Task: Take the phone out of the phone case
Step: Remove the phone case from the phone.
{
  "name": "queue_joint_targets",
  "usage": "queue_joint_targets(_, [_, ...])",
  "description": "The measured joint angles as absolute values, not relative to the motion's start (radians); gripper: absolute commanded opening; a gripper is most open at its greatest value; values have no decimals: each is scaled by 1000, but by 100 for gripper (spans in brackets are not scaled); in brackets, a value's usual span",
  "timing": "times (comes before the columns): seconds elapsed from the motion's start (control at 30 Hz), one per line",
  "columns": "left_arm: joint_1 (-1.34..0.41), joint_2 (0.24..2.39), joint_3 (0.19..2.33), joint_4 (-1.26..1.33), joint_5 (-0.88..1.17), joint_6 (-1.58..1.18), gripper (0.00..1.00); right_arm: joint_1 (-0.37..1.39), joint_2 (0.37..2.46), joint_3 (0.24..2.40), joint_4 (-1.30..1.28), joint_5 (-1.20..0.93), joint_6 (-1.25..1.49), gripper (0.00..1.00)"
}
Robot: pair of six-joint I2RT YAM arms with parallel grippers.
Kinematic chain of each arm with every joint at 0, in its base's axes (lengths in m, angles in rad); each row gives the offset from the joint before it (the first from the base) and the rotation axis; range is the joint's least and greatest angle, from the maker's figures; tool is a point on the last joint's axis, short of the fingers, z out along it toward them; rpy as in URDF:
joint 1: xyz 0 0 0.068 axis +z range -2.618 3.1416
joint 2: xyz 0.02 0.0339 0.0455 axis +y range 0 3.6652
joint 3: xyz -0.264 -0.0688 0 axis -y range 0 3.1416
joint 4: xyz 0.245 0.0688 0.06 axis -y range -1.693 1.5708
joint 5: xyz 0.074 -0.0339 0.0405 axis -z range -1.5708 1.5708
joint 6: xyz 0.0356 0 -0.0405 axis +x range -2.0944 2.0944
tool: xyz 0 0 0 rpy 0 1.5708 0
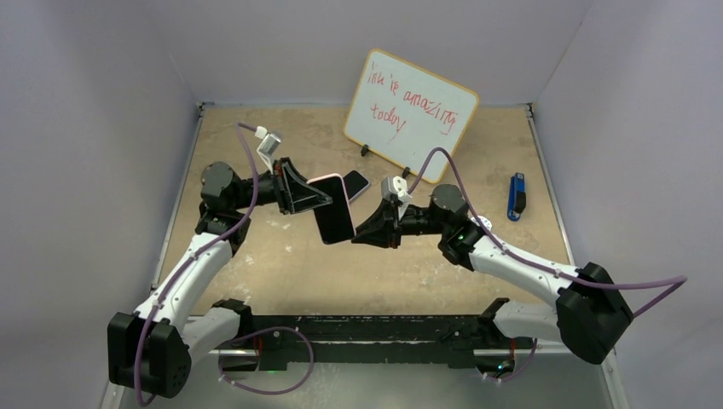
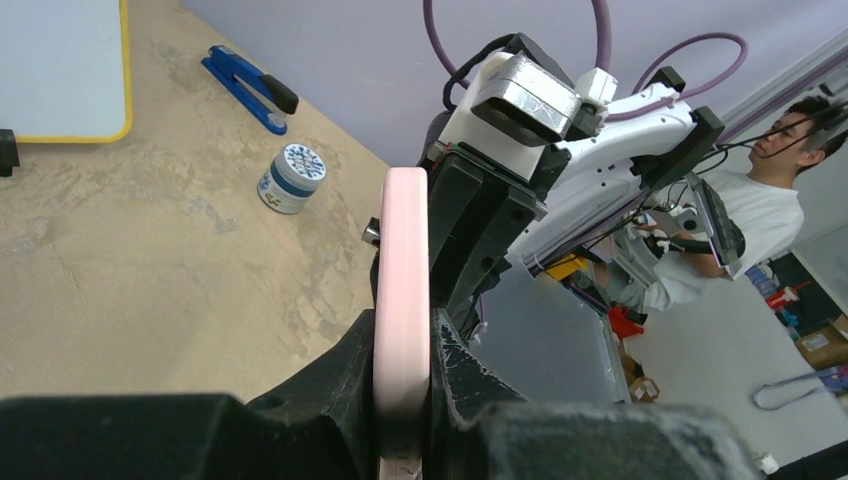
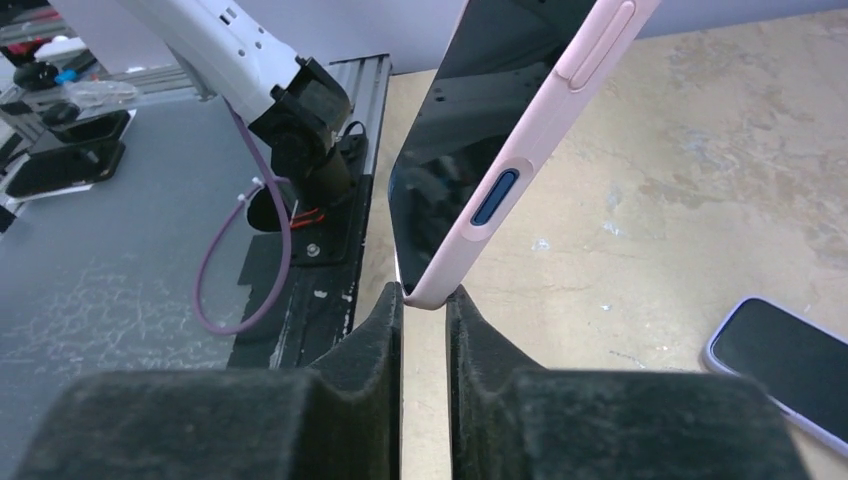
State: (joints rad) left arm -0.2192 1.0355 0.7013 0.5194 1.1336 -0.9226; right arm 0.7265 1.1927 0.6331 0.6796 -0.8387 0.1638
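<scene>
The phone [image 1: 335, 215] shows a black screen and sits in a pink phone case [image 1: 327, 180], held in the air above the middle of the table. My left gripper [image 1: 317, 198] is shut on the case's upper part; in the left wrist view the pink case edge [image 2: 403, 280] stands upright between the fingers of that gripper [image 2: 402, 375]. My right gripper [image 1: 358, 233] comes from the right. In the right wrist view its jaws [image 3: 425, 296] pinch the lower corner of the phone case [image 3: 535, 140], with the dark screen [image 3: 470, 120] facing left.
A second phone with a lilac edge [image 1: 355, 182] [image 3: 790, 365] lies flat on the table behind the held one. A whiteboard [image 1: 410, 113] stands at the back. A blue tool [image 1: 516, 196] [image 2: 248, 88] lies at the right, a small white jar [image 2: 293, 178] near it.
</scene>
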Motion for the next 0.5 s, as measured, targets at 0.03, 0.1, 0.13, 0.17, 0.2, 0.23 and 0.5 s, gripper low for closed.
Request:
queue_joint_targets(0.03, [-219, 1034, 701, 523, 1139, -921, 0, 726, 1200, 638, 676, -852, 160, 8])
queue_joint_targets(0.1, [-219, 1030, 701, 533, 1148, -917, 0, 726, 1213, 651, 664, -869, 147, 3])
queue_joint_targets(0.13, [-219, 1029, 701, 535, 1152, -915, 0, 726, 1218, 656, 659, -883, 136, 0])
queue_joint_targets(0.17, [-219, 1027, 701, 538, 1158, -913, 0, 727, 1220, 658, 655, -889, 124, 0])
queue_joint_targets(0.2, [-220, 1026, 701, 538, 1164, -911, 0, 727, 1220, 658, 653, -899, 109, 0])
queue_joint_targets(0.23, [-220, 1026, 701, 538, 1170, -907, 0, 727, 1220, 658, 648, -910, 88, 0])
queue_joint_targets(0.5, [-225, 1031, 707, 533, 1174, -917, 0, 734, 1223, 676, 558, -934, -129, 0])
